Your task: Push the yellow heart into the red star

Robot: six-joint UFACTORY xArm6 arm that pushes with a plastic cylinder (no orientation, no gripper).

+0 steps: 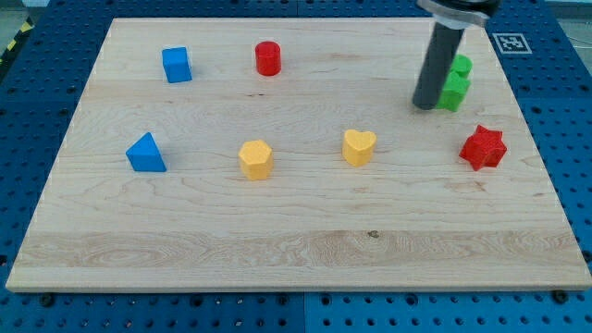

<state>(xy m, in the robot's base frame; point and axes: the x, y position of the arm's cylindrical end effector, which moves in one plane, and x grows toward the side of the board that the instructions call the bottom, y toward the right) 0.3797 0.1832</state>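
The yellow heart [359,146] lies on the wooden board right of the middle. The red star [483,147] lies near the board's right edge, level with the heart and well apart from it. My tip [425,105] touches the board above and between them, up and to the right of the heart and up and to the left of the star. It stands just left of a green block [455,82].
A yellow hexagon-like block [255,159] lies left of the heart. A blue triangle [145,154] is at the left, a blue cube [176,65] at the upper left, a red cylinder [267,58] at the top middle. The board's right edge [541,157] is close to the star.
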